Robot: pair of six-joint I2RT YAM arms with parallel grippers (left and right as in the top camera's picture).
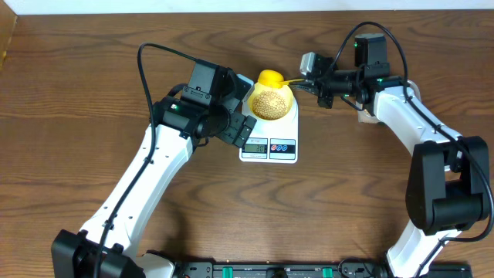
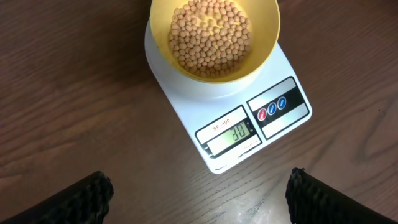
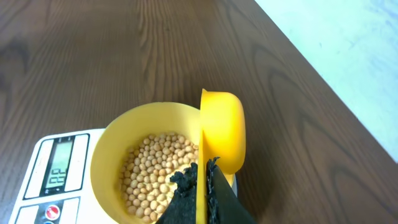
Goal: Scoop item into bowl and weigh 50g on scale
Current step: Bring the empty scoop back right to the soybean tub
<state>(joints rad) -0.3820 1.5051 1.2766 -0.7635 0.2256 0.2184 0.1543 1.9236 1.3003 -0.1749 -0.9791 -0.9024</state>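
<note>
The white scale (image 1: pixel 268 145) stands mid-table with the pale yellow bowl (image 1: pixel 270 102) on its platform. Tan beans (image 2: pixel 210 36) cover the bowl's bottom. The display (image 2: pixel 232 134) is lit and reads about 30. My right gripper (image 3: pixel 202 182) is shut on the handle of a bright yellow scoop (image 3: pixel 222 127). The scoop's head is tipped on edge over the bowl's far rim (image 3: pixel 107 163). From above, the scoop (image 1: pixel 270 77) lies behind the bowl and the right gripper (image 1: pixel 310 83) to its right. My left gripper (image 2: pixel 199 202) hovers open and holds nothing, near the scale's front left corner.
The table is dark wood, and its back edge (image 3: pixel 292 50) runs close behind the scoop. A small tan patch (image 1: pixel 368 117) shows under the right arm; I cannot tell what it is. Both arms reach in from the near side.
</note>
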